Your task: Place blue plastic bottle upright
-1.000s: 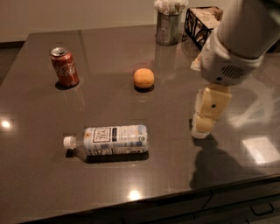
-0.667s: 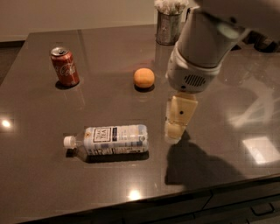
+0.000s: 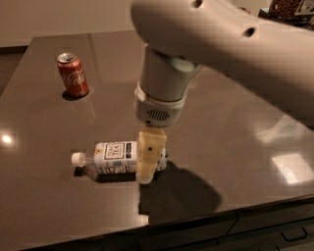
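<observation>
Nearest us, dark drawer fronts (image 3: 274,230) ran under the near right edge of the table (image 3: 44,215). On the glossy dark top, near centre, we logged the gripper's shadow (image 3: 181,196).

Just beyond that lay the blue plastic bottle (image 3: 110,158). It was on its side, not upright, with its long axis running left-right. Its white cap (image 3: 77,158) pointed left and its pale label (image 3: 114,151) faced up toward us.

The gripper (image 3: 148,159) hung straight down over the bottle's right end, and its cream body hid that end from us. We could not tell how far open it was, or whether it had hold of the bottle.

A bright glare patch (image 3: 292,169) sat on the table to the right, and a small one (image 3: 7,139) at the left edge.

Above the gripper we saw the round grey wrist (image 3: 164,93) with a vent grille. It joined the thick pale arm (image 3: 221,44), which crossed the top of the view from centre to right.

Far left, well apart from the bottle, the red soda can (image 3: 72,74) stood upright. At the far right corner were some dark items (image 3: 289,7), too unclear for us to name.
</observation>
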Available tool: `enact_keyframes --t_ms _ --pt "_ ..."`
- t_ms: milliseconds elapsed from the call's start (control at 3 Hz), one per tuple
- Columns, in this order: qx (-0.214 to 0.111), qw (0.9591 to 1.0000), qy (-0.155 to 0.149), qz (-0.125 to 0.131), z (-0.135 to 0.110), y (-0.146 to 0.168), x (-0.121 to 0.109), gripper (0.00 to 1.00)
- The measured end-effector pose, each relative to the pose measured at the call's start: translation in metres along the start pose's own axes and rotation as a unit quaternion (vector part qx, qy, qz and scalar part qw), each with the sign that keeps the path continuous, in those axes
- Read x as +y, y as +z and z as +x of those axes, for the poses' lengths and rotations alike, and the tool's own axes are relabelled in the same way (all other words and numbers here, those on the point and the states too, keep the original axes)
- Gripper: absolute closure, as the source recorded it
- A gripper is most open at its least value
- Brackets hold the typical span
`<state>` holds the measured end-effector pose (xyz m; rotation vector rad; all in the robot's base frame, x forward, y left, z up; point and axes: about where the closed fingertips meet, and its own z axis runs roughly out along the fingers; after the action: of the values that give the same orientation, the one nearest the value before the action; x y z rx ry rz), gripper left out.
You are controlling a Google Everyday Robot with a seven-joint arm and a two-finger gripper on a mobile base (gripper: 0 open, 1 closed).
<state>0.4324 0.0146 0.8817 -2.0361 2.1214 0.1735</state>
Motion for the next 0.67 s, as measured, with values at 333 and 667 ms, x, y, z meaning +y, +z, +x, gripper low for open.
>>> enact_keyframes --t_ms 333,667 --pt "0.000 0.9998 -0.012 -0.018 -0.031 0.024 0.018 0.00" --pt "0.007 0.9994 -0.021 -0.027 -0.052 0.040 0.027 0.00"
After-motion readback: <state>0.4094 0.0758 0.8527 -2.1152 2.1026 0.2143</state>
